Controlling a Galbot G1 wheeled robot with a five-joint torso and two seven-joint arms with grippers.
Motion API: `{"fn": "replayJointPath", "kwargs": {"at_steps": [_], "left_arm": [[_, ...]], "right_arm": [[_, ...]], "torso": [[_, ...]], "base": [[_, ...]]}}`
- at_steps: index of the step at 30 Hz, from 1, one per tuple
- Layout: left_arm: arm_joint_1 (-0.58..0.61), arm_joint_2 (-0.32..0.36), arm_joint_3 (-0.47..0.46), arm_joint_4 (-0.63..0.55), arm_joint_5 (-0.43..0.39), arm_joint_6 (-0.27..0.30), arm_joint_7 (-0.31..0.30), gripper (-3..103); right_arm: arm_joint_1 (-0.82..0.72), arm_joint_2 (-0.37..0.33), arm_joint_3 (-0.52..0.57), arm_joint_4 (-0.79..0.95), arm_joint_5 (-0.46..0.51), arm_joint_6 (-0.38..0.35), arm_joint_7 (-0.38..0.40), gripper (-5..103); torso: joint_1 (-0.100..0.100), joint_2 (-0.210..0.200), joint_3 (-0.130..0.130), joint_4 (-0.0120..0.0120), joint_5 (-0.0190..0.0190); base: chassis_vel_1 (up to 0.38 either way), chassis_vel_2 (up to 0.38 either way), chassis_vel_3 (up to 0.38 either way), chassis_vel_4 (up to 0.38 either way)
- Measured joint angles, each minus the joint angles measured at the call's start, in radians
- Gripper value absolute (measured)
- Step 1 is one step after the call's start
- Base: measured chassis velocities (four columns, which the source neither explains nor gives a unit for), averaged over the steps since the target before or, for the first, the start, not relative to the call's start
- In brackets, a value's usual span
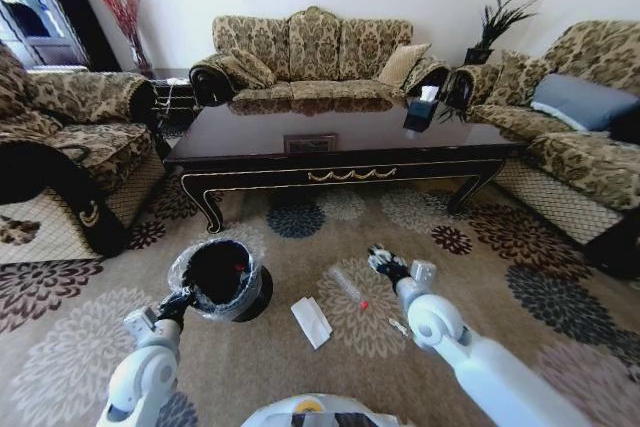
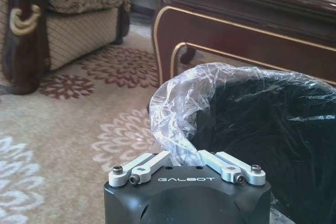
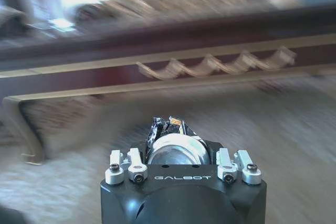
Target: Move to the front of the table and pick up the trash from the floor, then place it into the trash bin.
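A living room with patterned sofas around a floral carpet lies before the robot, and the table stands across the middle of the head view.

The left gripper has its jaws pressed together on the clear liner at the near rim of the bin; in the left wrist view the crinkled plastic runs down between the closed fingers. The bin sits on the carpet on the robot's left, in front of the table's left leg, with something red lying inside.

The right gripper hangs low over the carpet in front of the table's apron. In the right wrist view its jaws pinch a shiny crumpled piece of trash, dark and silvery, just above the gripper's body. The gold ornament on the apron shows blurred beyond it.

More trash lies on the carpet between the two arms. A clear tube with a red tip lies just beside the right gripper, on its left. A flat white wrapper lies nearer the robot, between the bin and the right arm. A small pale bit lies close against the right forearm. On the tabletop a dark box stands near the far right corner.
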Motion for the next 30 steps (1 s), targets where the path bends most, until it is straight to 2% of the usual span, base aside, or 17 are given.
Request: {"fn": "replayJointPath", "kwargs": {"at_steps": [2, 6, 7, 11, 13, 16, 18, 22, 23, 26, 27, 30], "left_arm": [[0.000, 0.001, 0.003, 0.000, 0.001, 0.000, 0.000, 3], [-0.011, 0.002, 0.023, -0.004, 0.008, 0.003, 0.001, 3], [-0.011, 0.002, 0.023, -0.004, 0.008, 0.003, 0.001, 3], [-0.029, -0.005, 0.024, -0.004, 0.004, 0.004, 0.001, 3], [-0.030, -0.006, 0.025, -0.005, 0.003, 0.004, 0.001, 3], [-0.036, -0.015, 0.031, -0.011, 0.002, 0.005, 0.004, 3], [-0.038, -0.017, 0.032, -0.012, 0.002, 0.005, 0.004, 3], [-0.054, -0.028, 0.032, -0.020, -0.010, 0.006, 0.005, 3], [-0.054, -0.028, 0.032, -0.020, -0.010, 0.006, 0.005, 3], [-0.069, -0.032, 0.032, -0.016, -0.015, 0.006, 0.005, 3], [-0.069, -0.032, 0.032, -0.016, -0.015, 0.006, 0.005, 3], [-0.079, -0.032, 0.037, 0.001, -0.016, 0.007, 0.005, 3]], "right_arm": [[0.016, -0.009, -0.017, 0.006, 0.000, 0.008, -0.012, 57], [0.182, -0.056, -0.174, 0.059, 0.016, 0.063, -0.129, 57], [0.182, -0.056, -0.174, 0.059, 0.016, 0.063, -0.129, 57], [0.399, -0.072, -0.326, 0.105, 0.050, 0.101, -0.227, 57], [0.424, -0.072, -0.344, 0.107, 0.053, 0.105, -0.234, 57], [0.584, -0.054, -0.474, 0.100, 0.063, 0.136, -0.276, 57], [0.614, -0.047, -0.498, 0.096, 0.064, 0.140, -0.281, 57], [0.835, 0.047, -0.699, 0.025, 0.064, 0.183, -0.293, 57], [0.835, 0.047, -0.699, 0.025, 0.064, 0.183, -0.293, 57], [0.919, 0.134, -0.809, -0.072, 0.067, 0.216, -0.309, 57], [0.919, 0.134, -0.809, -0.072, 0.067, 0.216, -0.309, 57], [0.951, 0.191, -0.880, -0.160, 0.059, 0.246, -0.332, 57]], "torso": [[0.000, 0.000, 0.000, 0.0000, 0.0000], [0.000, 0.000, 0.000, -0.0002, 0.0003], [0.000, 0.000, 0.000, -0.0002, 0.0003], [0.000, 0.000, 0.000, 0.0001, 0.0000], [0.000, 0.000, 0.000, 0.0000, 0.0002], [0.000, 0.000, 0.000, 0.0000, 0.0001], [0.000, 0.000, 0.000, -0.0001, 0.0002], [0.000, 0.000, 0.000, 0.0001, -0.0001], [0.000, 0.000, 0.000, 0.0001, -0.0001], [0.000, 0.000, 0.000, 0.0003, 0.0001], [0.000, 0.000, 0.000, 0.0003, 0.0001], [0.000, 0.000, 0.000, -0.0002, 0.0001]], "base": [[0.000, 0.000, 0.000, 0.000], [0.000, 0.000, 0.000, 0.000], [0.000, 0.000, 0.000, 0.000], [0.000, 0.000, 0.000, 0.000], [0.000, 0.000, 0.000, 0.000], [0.000, 0.000, 0.000, 0.000], [0.000, 0.000, 0.000, 0.000], [0.000, 0.000, 0.000, 0.000], [0.000, 0.000, 0.000, 0.000], [0.000, 0.000, 0.000, 0.000], [0.000, 0.000, 0.000, 0.000], [0.000, 0.000, 0.000, 0.000]]}}
